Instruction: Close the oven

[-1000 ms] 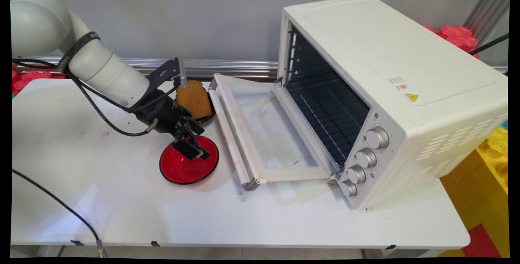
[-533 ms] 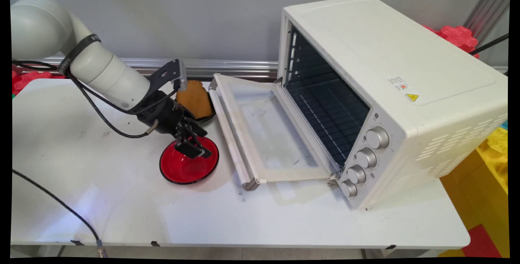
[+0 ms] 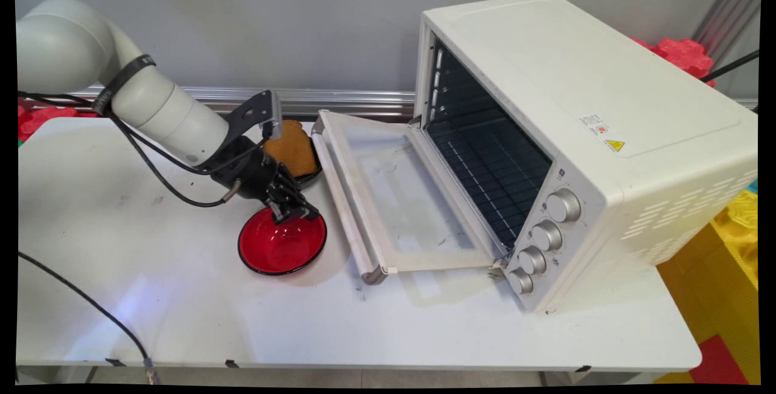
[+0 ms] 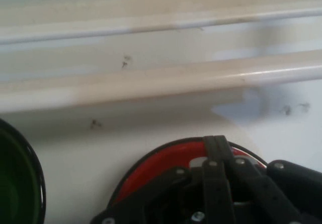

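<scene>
Since a second ago the jaws have drawn in from a wide spread to a tight pinch, and the hand has pulled back a little from the middle of the bowl toward its far edge. Nothing else on the tabletop (image 3: pixel 182 297) has shifted.

The white oven (image 3: pixel 545 79) takes up the right half, angled, with its cavity open and bare racks showing. Its glass door (image 3: pixel 394 200) is folded down flat toward the centre, and the handle bar (image 3: pixel 345 200) runs along the door's free edge. In the hand view that bar (image 4: pixel 151 83) crosses the whole picture just beyond the bowl.

The arm (image 3: pixel 163 121) reaches in from the upper left, sloping down with cables looped under it.

The red bowl (image 3: pixel 276 251) sits on the tabletop just left of the door handle, near it but apart. The jaws come down at the bowl's far rim. From the hand view they read as closed together right at that rim (image 4: pixel 151 166) — I cannot tell whether the rim is caught between them or they only rest against it.

Behind the bowl is a small black dish (image 3: pixel 309 177) holding a slice of toast (image 3: pixel 291 148), partly hidden by the wrist.
</scene>
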Robot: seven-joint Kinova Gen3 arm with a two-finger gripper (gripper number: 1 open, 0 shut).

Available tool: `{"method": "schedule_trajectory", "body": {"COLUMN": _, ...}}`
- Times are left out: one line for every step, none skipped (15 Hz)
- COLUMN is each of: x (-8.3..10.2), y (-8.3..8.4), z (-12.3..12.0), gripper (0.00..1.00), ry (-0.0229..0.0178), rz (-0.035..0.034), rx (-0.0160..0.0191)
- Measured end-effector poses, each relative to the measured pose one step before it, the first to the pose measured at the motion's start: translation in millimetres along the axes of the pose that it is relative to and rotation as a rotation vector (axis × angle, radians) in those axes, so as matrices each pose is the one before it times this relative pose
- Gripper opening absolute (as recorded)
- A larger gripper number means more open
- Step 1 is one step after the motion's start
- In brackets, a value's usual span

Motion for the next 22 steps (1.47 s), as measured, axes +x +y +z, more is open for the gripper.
{"method": "schedule_trajectory", "body": {"x": 0.48, "y": -0.81, "z": 2.56, "gripper": 0.00, "ry": 0.00373, "rz": 0.00061, "rx": 0.00379}}
{"method": "schedule_trajectory", "body": {"x": 0.34, "y": -0.67, "z": 2.58, "gripper": 0.00, "ry": 0.00281, "rz": -0.00033, "rx": 0.00347}}
{"method": "schedule_trajectory", "body": {"x": 0.40, "y": -0.73, "z": 3.27, "gripper": 0.00, "ry": 0.00386, "rz": -0.00006, "rx": 0.00401}}
{"method": "schedule_trajectory", "body": {"x": 0.12, "y": -0.61, "z": 3.00, "gripper": 0.00, "ry": 0.00313, "rz": -0.00046, "rx": 0.00338}}
{"method": "schedule_trajectory", "body": {"x": 0.16, "y": -0.42, "z": 2.25, "gripper": 0.00, "ry": 0.00211, "rz": -0.00070, "rx": 0.00197}}
{"method": "schedule_trajectory", "body": {"x": 0.32, "y": -0.70, "z": 4.01, "gripper": 0.00, "ry": 0.00393, "rz": -0.00074, "rx": 0.00304}}
{"method": "schedule_trajectory", "body": {"x": 0.18, "y": -0.54, "z": 3.97, "gripper": 0.00, "ry": 0.00395, "rz": -0.00147, "rx": 0.00199}}
{"method": "schedule_trajectory", "body": {"x": 0.19, "y": -0.30, "z": 3.30, "gripper": 0.00, "ry": 0.00438, "rz": -0.00157, "rx": 0.00052}}
{"method": "schedule_trajectory", "body": {"x": 0.27, "y": -0.27, "z": 3.12, "gripper": 0.00, "ry": 0.00476, "rz": -0.00102, "rx": -0.00016}}
{"method": "schedule_trajectory", "body": {"x": 0.06, "y": -0.54, "z": 3.70, "gripper": 0.00, "ry": 0.00593, "rz": -0.00108, "rx": 0.00009}}
{"method": "schedule_trajectory", "body": {"x": -0.13, "y": -0.52, "z": 2.37, "gripper": 0.00, "ry": 0.00345, "rz": -0.00061, "rx": 0.00015}}
{"method": "schedule_trajectory", "body": {"x": -0.38, "y": -0.57, "z": 1.95, "gripper": 0.00, "ry": 0.00269, "rz": -0.00056, "rx": 0.00010}}
{"method": "schedule_trajectory", "body": {"x": -0.69, "y": -0.79, "z": 2.19, "gripper": 0.00, "ry": 0.00262, "rz": 0.00003, "rx": 0.00018}}
{"method": "schedule_trajectory", "body": {"x": -0.63, "y": -0.70, "z": 1.56, "gripper": 0.00, "ry": 0.00266, "rz": 0.00018, "rx": 0.00036}}
{"method": "schedule_trajectory", "body": {"x": -0.09, "y": -0.57, "z": 1.08, "gripper": 0.00, "ry": 0.00216, "rz": 0.00081, "rx": 0.00010}}
{"method": "schedule_trajectory", "body": {"x": 0.05, "y": -0.58, "z": 0.85, "gripper": 0.00, "ry": 0.00277, "rz": 0.00047, "rx": 0.00005}}
{"method": "schedule_trajectory", "body": {"x": 0.08, "y": -0.62, "z": 0.97, "gripper": 0.00, "ry": 0.00312, "rz": 0.00050, "rx": -0.00019}}
{"method": "schedule_trajectory", "body": {"x": 0.58, "y": -0.82, "z": 0.95, "gripper": 0.00, "ry": 0.00535, "rz": -0.00015, "rx": -0.00059}}
{"method": "schedule_trajectory", "body": {"x": 0.84, "y": -1.01, "z": 0.90, "gripper": 0.00, "ry": 0.00723, "rz": -0.00035, "rx": -0.00069}}
{"method": "schedule_trajectory", "body": {"x": 0.74, "y": -0.69, "z": 0.54, "gripper": 0.00, "ry": 0.00507, "rz": -0.00004, "rx": -0.00041}}
{"method": "schedule_trajectory", "body": {"x": 0.61, "y": -0.56, "z": 0.26, "gripper": 0.00, "ry": 0.00453, "rz": -0.00027, "rx": -0.00031}}
{"method": "schedule_trajectory", "body": {"x": 0.87, "y": -0.92, "z": 0.31, "gripper": 0.00, "ry": 0.00747, "rz": -0.00070, "rx": -0.00080}}
